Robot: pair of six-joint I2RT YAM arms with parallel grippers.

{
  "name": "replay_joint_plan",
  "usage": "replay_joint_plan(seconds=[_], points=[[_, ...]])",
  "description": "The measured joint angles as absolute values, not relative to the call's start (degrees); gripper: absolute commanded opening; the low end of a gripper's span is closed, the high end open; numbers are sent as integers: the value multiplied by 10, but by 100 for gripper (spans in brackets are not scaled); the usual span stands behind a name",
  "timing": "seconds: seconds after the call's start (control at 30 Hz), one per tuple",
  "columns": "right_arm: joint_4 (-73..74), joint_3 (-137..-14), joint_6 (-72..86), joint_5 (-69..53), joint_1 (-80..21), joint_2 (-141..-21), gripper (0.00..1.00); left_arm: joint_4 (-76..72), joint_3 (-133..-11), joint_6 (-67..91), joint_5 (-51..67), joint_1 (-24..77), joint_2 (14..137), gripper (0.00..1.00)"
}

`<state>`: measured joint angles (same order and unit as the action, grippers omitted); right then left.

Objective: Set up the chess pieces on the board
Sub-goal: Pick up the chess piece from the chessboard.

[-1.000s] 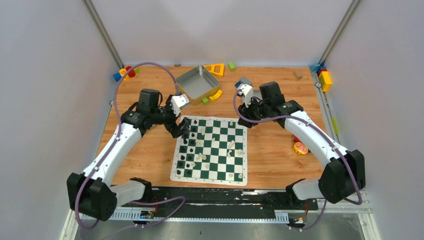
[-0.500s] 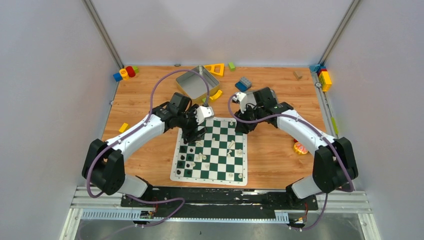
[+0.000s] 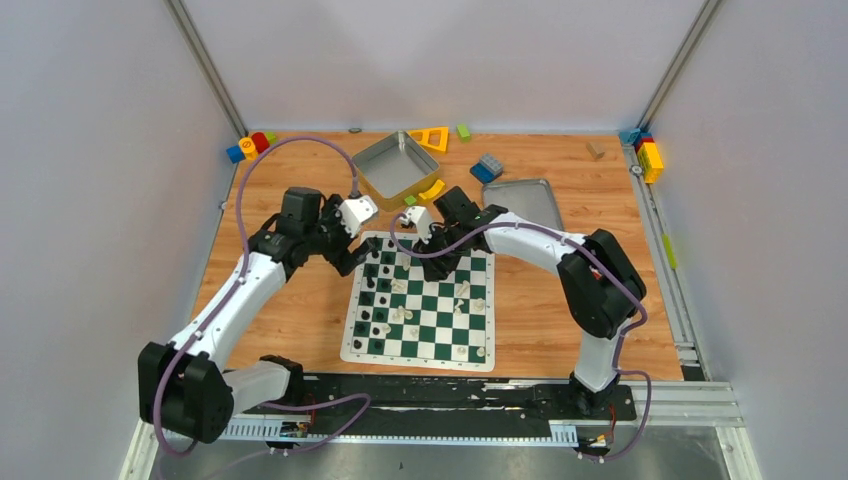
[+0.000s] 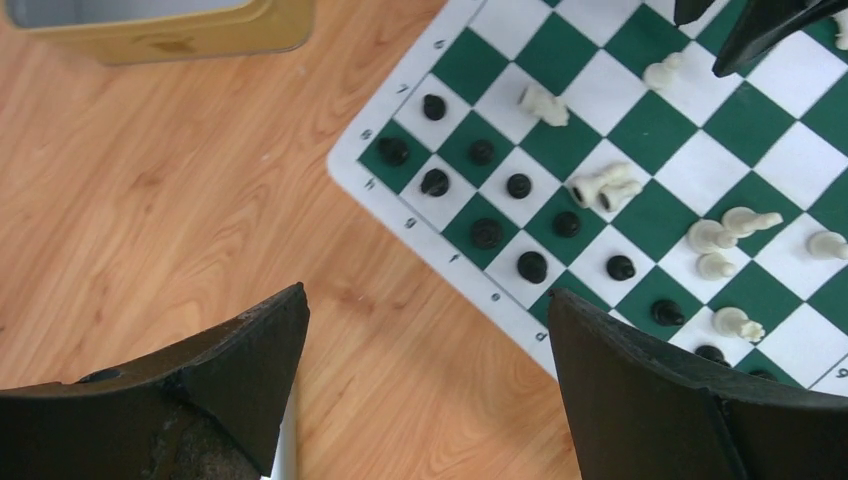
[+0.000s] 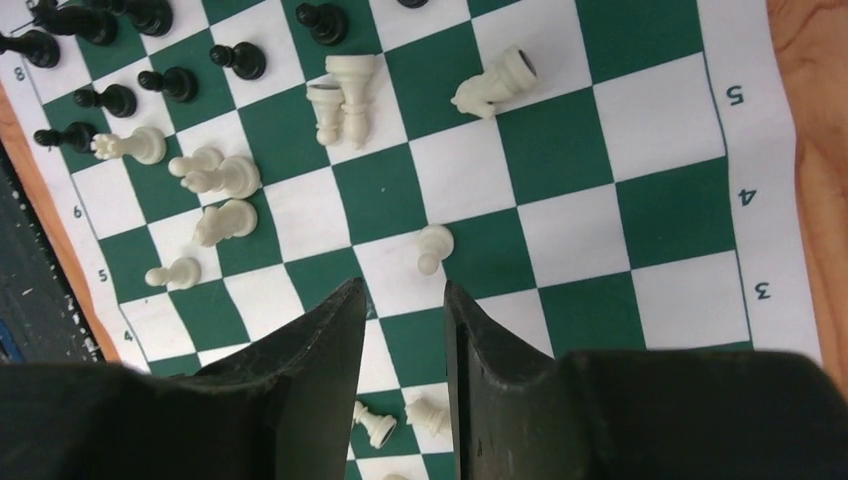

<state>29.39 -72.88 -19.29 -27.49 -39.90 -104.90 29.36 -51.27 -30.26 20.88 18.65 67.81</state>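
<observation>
The board (image 3: 415, 359) lies at the table's near middle. Black chess pieces (image 3: 375, 315) stand mostly along its left columns. Cream-white pieces (image 3: 465, 291) are scattered across it, several lying on their sides. My left gripper (image 3: 352, 258) hovers at the board's far left corner. In the left wrist view it (image 4: 428, 295) is wide open and empty over bare wood, with black pieces (image 4: 487, 233) just ahead. My right gripper (image 3: 435, 265) is over the board's far part. In the right wrist view it (image 5: 403, 285) is slightly open and empty, with a white pawn (image 5: 433, 245) just beyond its tips.
A grey metal tin (image 3: 395, 165) with a yellow side stands behind the board. A flat grey tray (image 3: 525, 197) lies to its right. Coloured blocks sit at the back left (image 3: 250, 145), the back right (image 3: 648, 155) and near the tin (image 3: 487, 167).
My left gripper pulled back left from the board's far edge to its far left corner. My right arm swung left over the board, uncovering the flat tray.
</observation>
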Motion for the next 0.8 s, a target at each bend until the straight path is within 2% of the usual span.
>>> replay_joint_plan(seconds=[0.2,0.6,0.8], points=[[291,-755,-193,-253,-409,-1081,36,301,-508,-299,208,151,632,97],[294,-773,-195,-236,-415,-1113,34,310,-498,-298,204,138,630,98],[297,-775,-196,-236,-416,-1117,27,310,-498,-298,204,138,630,98]])
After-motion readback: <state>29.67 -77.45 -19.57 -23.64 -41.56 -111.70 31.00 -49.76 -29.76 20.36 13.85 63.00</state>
